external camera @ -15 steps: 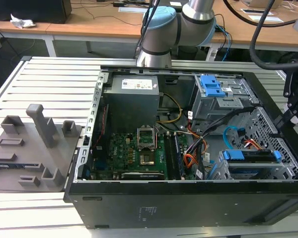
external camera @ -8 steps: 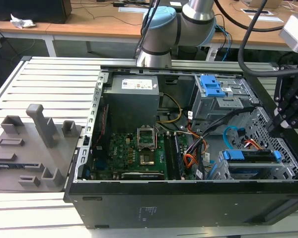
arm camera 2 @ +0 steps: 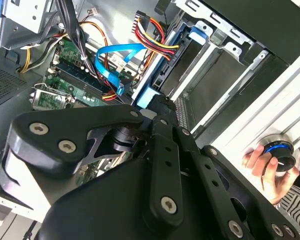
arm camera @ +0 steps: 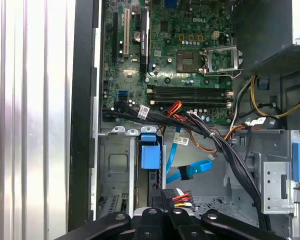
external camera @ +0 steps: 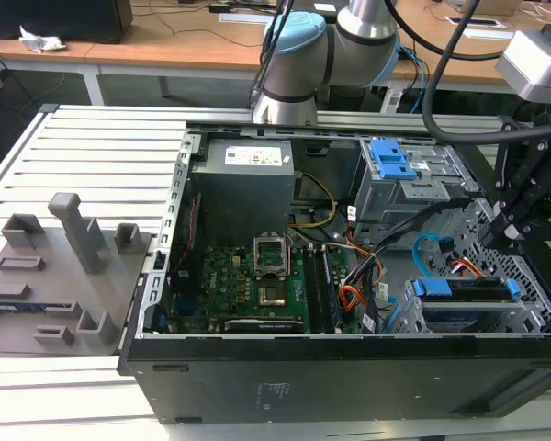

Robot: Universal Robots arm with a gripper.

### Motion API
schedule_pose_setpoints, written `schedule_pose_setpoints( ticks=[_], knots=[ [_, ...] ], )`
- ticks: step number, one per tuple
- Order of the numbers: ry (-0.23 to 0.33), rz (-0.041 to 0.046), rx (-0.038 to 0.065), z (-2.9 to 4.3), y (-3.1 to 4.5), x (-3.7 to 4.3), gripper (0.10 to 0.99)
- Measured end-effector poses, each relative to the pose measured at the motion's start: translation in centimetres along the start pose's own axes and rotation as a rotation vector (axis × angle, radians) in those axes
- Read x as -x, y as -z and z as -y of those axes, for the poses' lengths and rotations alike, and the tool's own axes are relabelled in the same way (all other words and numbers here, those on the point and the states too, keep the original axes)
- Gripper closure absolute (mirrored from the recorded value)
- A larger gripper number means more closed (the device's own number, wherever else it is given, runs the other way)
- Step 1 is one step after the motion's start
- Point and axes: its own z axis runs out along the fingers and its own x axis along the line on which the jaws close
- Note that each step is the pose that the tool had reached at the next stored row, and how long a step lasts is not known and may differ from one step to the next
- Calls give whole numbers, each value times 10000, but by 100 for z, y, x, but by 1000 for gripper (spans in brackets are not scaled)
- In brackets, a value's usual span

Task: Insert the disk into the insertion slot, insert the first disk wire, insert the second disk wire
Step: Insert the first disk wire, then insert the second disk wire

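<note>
The black gripper [external camera: 507,220] hung over the open computer case [external camera: 257,386] at the exterior view's right, close above one end of the disk [external camera: 461,292]. It was shut. The disk, in its blue frame, stood on edge inside the grey perforated cage [external camera: 538,296], between the upright plates. In the first wrist view a dark plug [arm camera: 171,195] with red and yellow wires lay just beside the gripper, at the disk's end. The light-blue cable [external camera: 428,243] arched in a loop near the disk, on the side toward the green board [external camera: 248,276].

The arm's black linkage slanted down from the exterior view's right edge, under a grey camera housing [external camera: 544,57], while the grey and pale-blue joints [external camera: 298,55] rose behind the case. The case lay on its side on a ribbed metal table [external camera: 83,156]. A grey plastic holder [external camera: 64,276] sat on the table beside the case, at the exterior view's left. In the second wrist view a person's hand [arm camera 2: 260,167] gripped a round black knob [arm camera 2: 280,155] beside the case. Wooden desks [external camera: 165,41] stood behind
</note>
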Motion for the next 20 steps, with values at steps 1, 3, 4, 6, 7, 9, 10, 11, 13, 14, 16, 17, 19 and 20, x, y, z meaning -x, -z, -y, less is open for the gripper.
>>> schedule_pose_setpoints(
  ticks=[1,3,4,6,7,9,10,11,13,14,16,17,19,20],
  knots=[
    [0,0,0,0,0,0,980],
    [0,0,1,-1,0,0,980],
    [0,0,0,-1,0,0,980],
    [0,0,0,-1,0,0,980],
    [0,0,0,-2,0,0,973],
    [0,0,1,-2,0,0,851],
    [0,0,1,-2,0,0,788],
    [0,0,0,-2,0,0,725],
    [0,0,1,-3,-1,16,725],
    [-1,0,1,-4,-1,30,725],
    [-1,-1,0,-4,-4,99,725],
    [-1,0,0,-5,-7,153,725],
    [0,1,1,-7,-15,308,725],
    [0,-1,0,-8,-16,356,725]
  ],
)
